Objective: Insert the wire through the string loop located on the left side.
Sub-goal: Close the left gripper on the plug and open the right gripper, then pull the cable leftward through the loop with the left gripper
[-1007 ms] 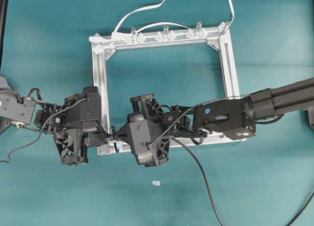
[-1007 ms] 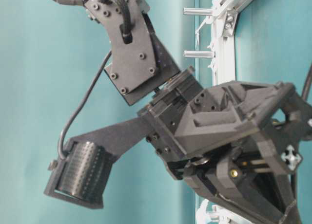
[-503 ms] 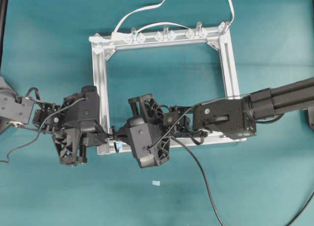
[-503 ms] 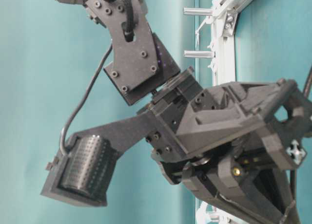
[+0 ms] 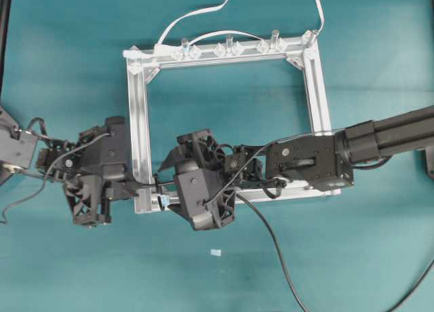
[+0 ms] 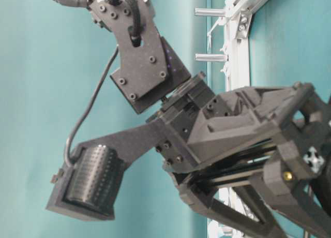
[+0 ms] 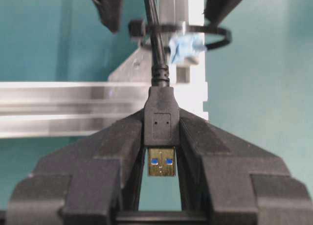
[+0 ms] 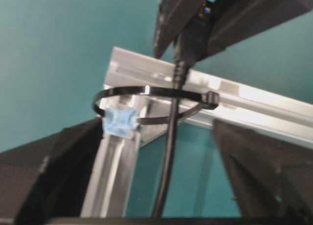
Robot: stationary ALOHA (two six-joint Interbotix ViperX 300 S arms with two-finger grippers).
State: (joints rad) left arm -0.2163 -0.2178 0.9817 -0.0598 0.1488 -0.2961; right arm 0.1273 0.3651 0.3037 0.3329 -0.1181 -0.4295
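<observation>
Since a second ago your right pincer has let go: its fingers, then closed near the cable, now stand wide apart on either side of the wire, touching nothing. Your left pincer has drawn a little away from the frame toward the left edge of the overhead view, clamped on the wire's plug, metallic tip pointing back toward the camera.

That means the handover is done. The plug has come through the string loop and the left arm alone now carries it, so I judge the insertion essentially made; what remains is pulling more cable through without dragging the loop off its pale blue tape tab.

Only the wrist cameras prove this. From the left wrist you see the cable running up from the plug and crossing inside the dark ring just beside the aluminium frame. From the right wrist you see the same ring from the other side, the wire passing down through it. Overhead, both pincers crowd the frame's lower left corner on the teal surface and the loop is too small to read. At table level, the arm's black housing and part of the frame show.
</observation>
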